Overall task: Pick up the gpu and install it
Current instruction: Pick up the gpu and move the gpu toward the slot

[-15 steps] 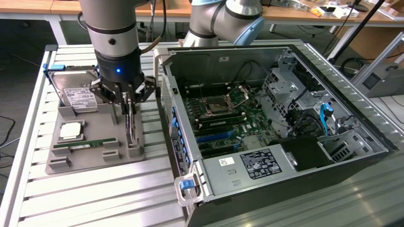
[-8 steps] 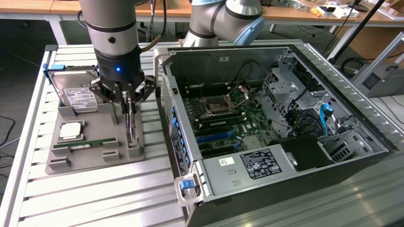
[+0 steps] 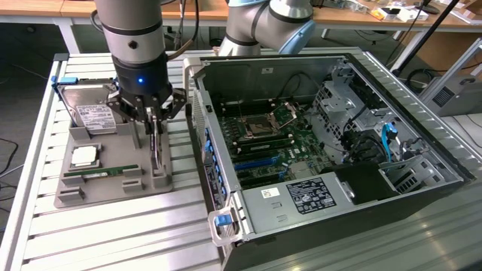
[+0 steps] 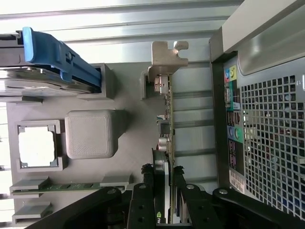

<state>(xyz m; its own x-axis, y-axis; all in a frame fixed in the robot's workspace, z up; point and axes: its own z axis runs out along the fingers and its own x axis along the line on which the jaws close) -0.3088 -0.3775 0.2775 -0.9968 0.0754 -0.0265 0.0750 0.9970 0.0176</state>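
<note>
Claw pinches the upright gpu, covering part of the card's edge.

Upright arm, wrist straight down, fingers tight on gpu.

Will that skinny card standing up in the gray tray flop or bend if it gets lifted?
Probably not floppy: the gpu looks like a stiff board with a metal end bracket. It stands on its thin edge in the gray tray, so a sideways push might tip it.
</note>
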